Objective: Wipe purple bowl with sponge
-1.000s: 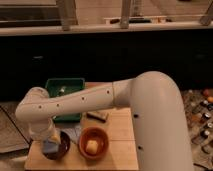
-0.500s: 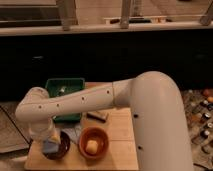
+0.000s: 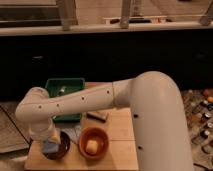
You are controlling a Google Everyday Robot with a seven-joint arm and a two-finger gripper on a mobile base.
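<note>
Wooden table (image 3: 120,132): jaws at sponge (image 3: 49,146) above purple bowl (image 3: 64,145).

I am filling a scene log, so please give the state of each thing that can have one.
purple bowl: upright on the table, sponge above it.
sponge: above the purple bowl, at the gripper.
gripper: above the purple bowl, at the sponge.
orange bowl: upright, holding a pale yellow lump.
green tray: upright behind the bowls, partly hidden by the arm.
</note>
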